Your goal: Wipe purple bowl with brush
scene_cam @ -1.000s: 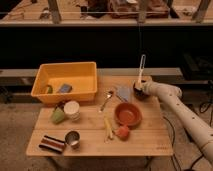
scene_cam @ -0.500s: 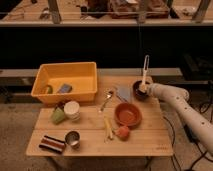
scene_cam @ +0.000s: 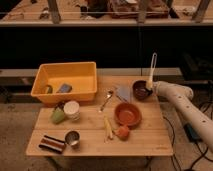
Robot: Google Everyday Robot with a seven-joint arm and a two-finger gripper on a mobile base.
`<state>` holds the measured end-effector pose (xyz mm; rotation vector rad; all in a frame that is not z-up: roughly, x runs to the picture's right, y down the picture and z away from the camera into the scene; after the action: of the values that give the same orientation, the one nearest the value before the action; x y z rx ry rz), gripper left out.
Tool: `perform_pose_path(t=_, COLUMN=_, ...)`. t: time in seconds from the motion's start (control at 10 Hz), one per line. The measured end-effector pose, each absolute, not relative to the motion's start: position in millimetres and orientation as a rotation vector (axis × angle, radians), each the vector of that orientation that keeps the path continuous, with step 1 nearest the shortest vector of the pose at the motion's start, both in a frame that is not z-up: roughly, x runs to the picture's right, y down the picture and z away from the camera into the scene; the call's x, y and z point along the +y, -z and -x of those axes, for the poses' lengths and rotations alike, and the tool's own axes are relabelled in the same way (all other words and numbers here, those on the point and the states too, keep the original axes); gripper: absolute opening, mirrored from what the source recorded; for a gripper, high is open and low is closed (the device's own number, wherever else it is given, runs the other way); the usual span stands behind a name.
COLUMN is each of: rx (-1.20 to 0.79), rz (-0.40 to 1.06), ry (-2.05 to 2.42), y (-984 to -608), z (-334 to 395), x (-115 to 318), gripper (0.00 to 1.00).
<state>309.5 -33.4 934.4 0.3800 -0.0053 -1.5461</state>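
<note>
end effector (scene_cam: 151, 89) at purple bowl (scene_cam: 139, 92) rim, gripping brush (scene_cam: 152, 70): blurred together | arm (scene_cam: 191, 108) cut off right

1. Nothing readable here: no text, label, brand or number anywhere on the table (scene_cam: 150, 136).
2. Over at the far right, gripper (scene_cam: 150, 88) clamped on the upright brush (scene_cam: 152, 66), right above the purple bowl (scene_cam: 141, 91).

brush (scene_cam: 152, 67) in small bowl (scene_cam: 139, 91), pincer (scene_cam: 151, 88) just right
</note>
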Motion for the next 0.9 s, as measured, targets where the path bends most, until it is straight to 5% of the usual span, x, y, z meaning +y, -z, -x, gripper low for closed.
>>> perform_pose_path(t=0.5, rx=-0.046, rz=-0.429, ry=1.536, y=-972.3, z=-252.6, x=-55.9, gripper=0.17)
perform_pose_path(t=0.9, rx=-0.11, rz=-0.47, ry=1.556, y=-965.5, z=-226.0, x=-42.1, gripper=0.17)
